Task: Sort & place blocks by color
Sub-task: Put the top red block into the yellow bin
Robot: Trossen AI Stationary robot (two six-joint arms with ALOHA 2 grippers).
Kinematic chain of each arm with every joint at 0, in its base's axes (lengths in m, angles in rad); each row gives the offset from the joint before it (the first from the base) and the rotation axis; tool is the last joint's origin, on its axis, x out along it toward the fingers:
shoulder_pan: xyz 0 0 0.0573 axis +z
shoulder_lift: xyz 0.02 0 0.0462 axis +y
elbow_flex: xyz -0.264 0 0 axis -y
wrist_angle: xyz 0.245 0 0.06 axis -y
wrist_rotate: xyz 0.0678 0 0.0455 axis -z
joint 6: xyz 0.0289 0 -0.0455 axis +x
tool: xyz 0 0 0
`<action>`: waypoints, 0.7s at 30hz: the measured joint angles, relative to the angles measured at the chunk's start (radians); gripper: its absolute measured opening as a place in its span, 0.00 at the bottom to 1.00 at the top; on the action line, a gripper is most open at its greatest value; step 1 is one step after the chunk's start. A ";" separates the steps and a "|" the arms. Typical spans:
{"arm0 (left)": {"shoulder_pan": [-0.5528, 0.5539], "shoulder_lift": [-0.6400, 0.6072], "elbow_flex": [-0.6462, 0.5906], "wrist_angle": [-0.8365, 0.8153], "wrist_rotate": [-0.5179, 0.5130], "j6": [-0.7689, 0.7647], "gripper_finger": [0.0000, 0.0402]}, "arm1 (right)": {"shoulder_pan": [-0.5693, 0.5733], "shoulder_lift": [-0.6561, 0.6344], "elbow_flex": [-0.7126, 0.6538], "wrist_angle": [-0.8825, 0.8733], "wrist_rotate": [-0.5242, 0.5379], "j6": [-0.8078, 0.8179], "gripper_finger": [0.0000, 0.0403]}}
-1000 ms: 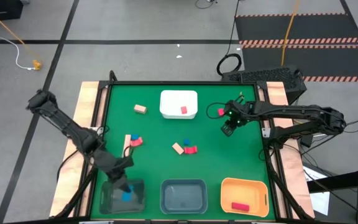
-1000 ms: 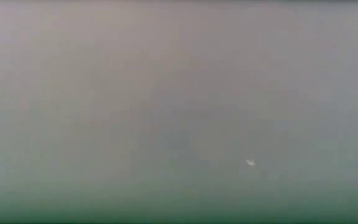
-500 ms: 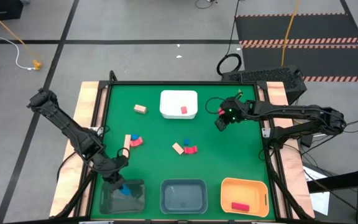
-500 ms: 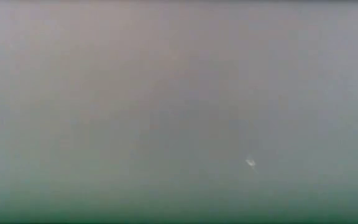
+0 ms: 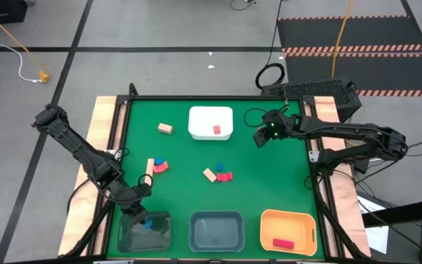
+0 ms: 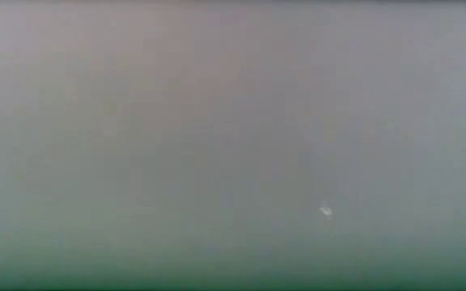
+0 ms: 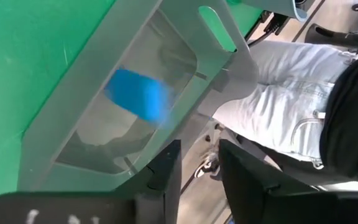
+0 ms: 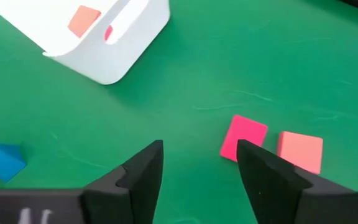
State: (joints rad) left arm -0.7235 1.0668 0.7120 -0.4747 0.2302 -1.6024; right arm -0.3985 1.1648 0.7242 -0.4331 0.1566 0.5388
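My left gripper [image 5: 141, 218] hangs open over the clear bin [image 5: 158, 236] at the near left; its fingers [image 7: 166, 168] have nothing between them. A blue block [image 7: 137, 93] shows blurred inside that bin. My right gripper [image 5: 257, 141] stands open right of the white tray [image 5: 211, 117], above the green mat. Just ahead of its fingers two pink-red blocks [image 8: 244, 137] [image 8: 300, 151] lie flat on the mat. Tan, red and blue blocks [image 5: 218, 173] lie scattered at mid-table. The low view shows only grey blur.
The white tray holds a red block [image 5: 216, 130]. A grey bin [image 5: 216, 220] and a yellow-orange bin [image 5: 288, 220] with a red block [image 5: 282, 243] stand along the near edge. A person's legs [image 7: 278, 93] are beyond the table edge near the clear bin.
My right gripper has gone toward the table's far edge and a little left, tipping as it went. It now covers the red block that lay beside it. My left gripper has stayed over the clear bin, shifting slightly toward the bin's far-left corner.
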 joint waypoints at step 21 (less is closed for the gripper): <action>0.195 0.000 0.000 0.344 -0.183 0.242 0.42 | -0.075 0.000 -0.104 0.057 -0.003 0.200 0.54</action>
State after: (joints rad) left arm -0.5282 1.0668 0.7120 -0.1306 0.0472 -1.3604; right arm -0.4735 1.1648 0.6201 -0.3765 0.1539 0.7387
